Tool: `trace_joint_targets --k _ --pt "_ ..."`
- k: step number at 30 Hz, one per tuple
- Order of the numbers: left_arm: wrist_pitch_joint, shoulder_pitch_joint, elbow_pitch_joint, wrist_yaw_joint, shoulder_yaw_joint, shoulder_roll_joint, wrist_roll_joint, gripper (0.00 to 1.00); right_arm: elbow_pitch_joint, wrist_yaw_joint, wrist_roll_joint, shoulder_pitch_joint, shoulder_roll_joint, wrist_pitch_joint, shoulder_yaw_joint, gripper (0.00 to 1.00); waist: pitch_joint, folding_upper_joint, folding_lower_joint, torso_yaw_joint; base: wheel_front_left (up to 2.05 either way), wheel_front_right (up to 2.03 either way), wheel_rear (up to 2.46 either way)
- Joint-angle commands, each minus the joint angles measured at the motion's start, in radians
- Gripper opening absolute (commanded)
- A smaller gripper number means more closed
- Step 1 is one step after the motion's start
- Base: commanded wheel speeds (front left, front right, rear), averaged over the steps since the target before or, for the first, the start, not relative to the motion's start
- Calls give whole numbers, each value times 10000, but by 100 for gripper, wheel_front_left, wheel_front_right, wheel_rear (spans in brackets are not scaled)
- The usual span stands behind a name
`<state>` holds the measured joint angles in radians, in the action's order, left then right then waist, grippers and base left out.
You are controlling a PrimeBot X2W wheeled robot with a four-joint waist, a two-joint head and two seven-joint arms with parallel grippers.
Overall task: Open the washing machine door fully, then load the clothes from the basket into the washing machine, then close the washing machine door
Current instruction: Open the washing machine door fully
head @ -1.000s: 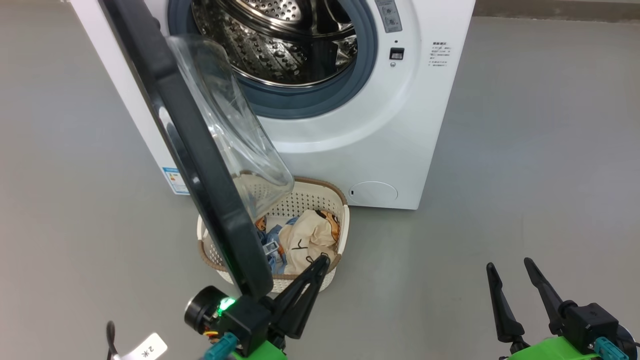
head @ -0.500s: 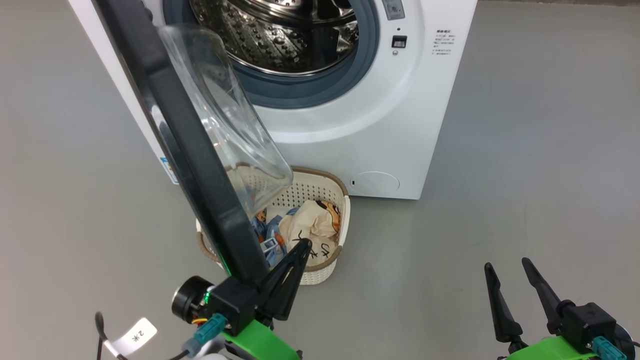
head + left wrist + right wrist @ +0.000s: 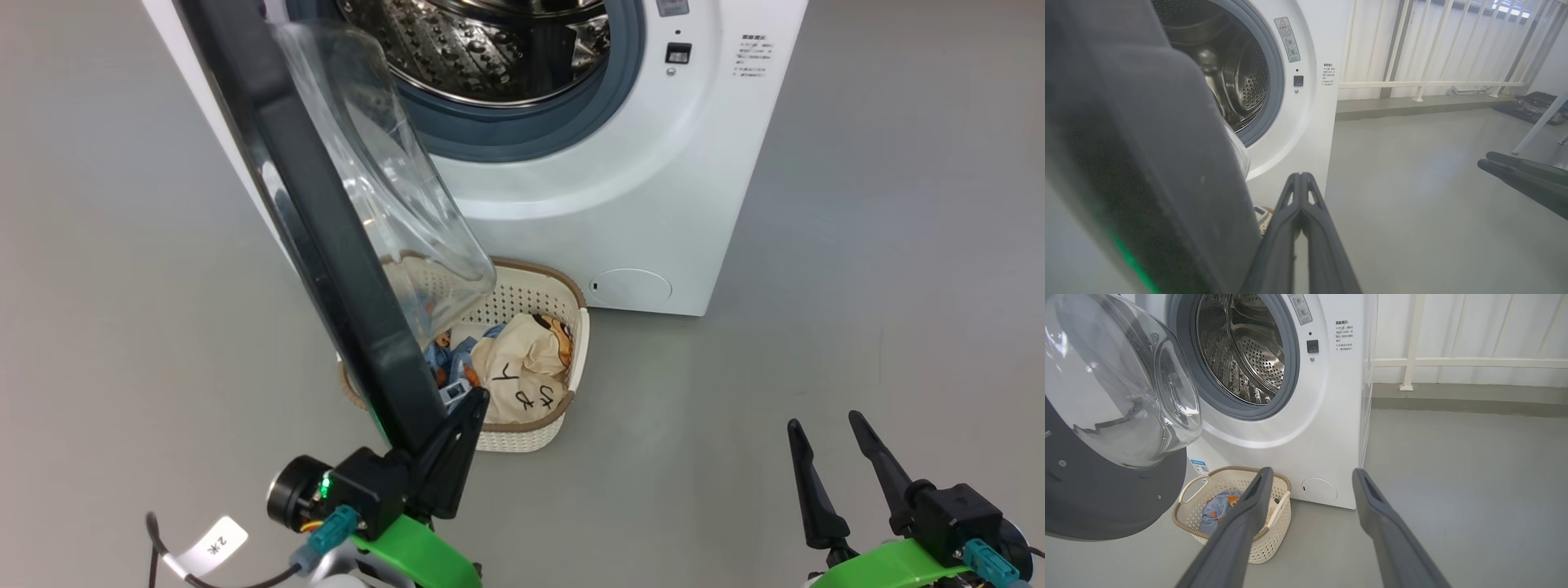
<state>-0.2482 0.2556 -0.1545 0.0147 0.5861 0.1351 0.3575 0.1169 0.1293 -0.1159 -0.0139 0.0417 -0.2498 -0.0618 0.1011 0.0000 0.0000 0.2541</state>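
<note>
Grey floor [image 3: 857, 245] lies around the white washing machine [image 3: 653, 204] in the head view, whose camera has shifted. The left gripper [image 3: 472, 404], fingers pressed together, leans on the inner side of the door [image 3: 318, 245] rim and has carried it further left across the basket [image 3: 578, 327], uncovering more of the clothes [image 3: 522, 367]; the right gripper [image 3: 823, 421] waits spread and empty. Left wrist view: the black rim sits just beside the closed fingers. Right wrist view: the door hangs partly open above the basket, so opening looks unfinished
</note>
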Motion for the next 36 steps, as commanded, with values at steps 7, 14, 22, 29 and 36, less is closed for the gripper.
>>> trace_joint_targets --k 7,14,22,29,36 --pt "-134 336 82 136 -369 -15 199 0 -124 14 22 333 85 -120 295 100 79 0 0 238 0 0 0" --pt "-133 300 26 279 -409 -122 339 0 -39 14 -10 386 85 -120 342 100 84 0 0 363 0 0 0" --pt "-134 418 57 335 -464 -118 371 0 18 14 -20 420 85 -120 410 100 92 0 0 317 0 0 0" --pt "-134 527 93 348 -436 -153 386 0 27 14 -36 464 85 -120 443 100 177 0 0 143 0 0 0" --pt "-135 670 85 348 -508 -123 397 0 22 14 -17 522 85 -120 428 100 287 0 0 50 0 0 0"
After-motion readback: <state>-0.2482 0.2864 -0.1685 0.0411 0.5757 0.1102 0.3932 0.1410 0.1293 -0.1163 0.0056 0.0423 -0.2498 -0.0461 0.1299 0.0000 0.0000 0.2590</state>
